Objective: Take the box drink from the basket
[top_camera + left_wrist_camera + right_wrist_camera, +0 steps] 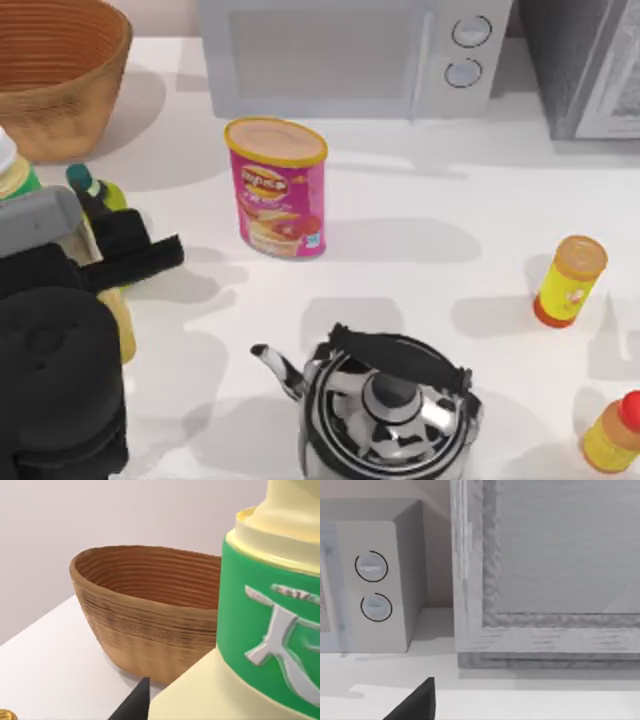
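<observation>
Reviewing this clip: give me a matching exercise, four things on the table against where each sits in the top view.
Things:
1. basket
2. pink canister
3. kettle
4. microwave

Places:
A. front middle, spout toward the left
B. back left corner
C. along the back, middle
D. centre of the table, in front of the microwave

Pairs: 1-B, 2-D, 3-A, 4-C

The left arm's end effector is at the left side, in front of the basket.
</observation>
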Robot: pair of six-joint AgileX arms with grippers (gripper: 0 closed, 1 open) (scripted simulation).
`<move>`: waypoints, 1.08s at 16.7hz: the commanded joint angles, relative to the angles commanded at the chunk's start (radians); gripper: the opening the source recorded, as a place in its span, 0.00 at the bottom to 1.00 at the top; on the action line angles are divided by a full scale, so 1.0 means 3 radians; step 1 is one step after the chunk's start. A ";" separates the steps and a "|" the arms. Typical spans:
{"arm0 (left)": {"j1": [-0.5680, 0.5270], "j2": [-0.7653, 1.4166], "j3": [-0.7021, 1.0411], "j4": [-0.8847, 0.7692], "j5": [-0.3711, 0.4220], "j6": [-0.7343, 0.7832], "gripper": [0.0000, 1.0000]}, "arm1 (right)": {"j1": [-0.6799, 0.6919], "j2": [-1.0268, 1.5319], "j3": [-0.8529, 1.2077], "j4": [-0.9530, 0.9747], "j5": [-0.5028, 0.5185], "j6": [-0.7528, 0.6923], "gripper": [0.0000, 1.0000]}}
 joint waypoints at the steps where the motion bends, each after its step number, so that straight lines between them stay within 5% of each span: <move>1: -0.0116 0.0199 0.0069 0.0077 -0.0193 -0.0043 0.00 | 0.0000 0.0000 0.0000 0.0000 0.0000 0.0000 1.00; 5: -0.0379 0.0892 0.0291 0.0322 -0.0813 -0.0185 0.00 | 0.0000 0.0000 0.0000 0.0000 0.0000 0.0000 1.00; 10: -0.0501 0.1440 0.0467 0.0512 -0.1220 -0.0299 0.00 | 0.0000 0.0000 0.0000 0.0000 0.0000 0.0000 1.00; 18: -0.0495 0.1628 0.0503 0.0615 -0.1073 -0.0272 0.00 | 0.0000 0.0000 0.0000 0.0000 0.0000 0.0000 1.00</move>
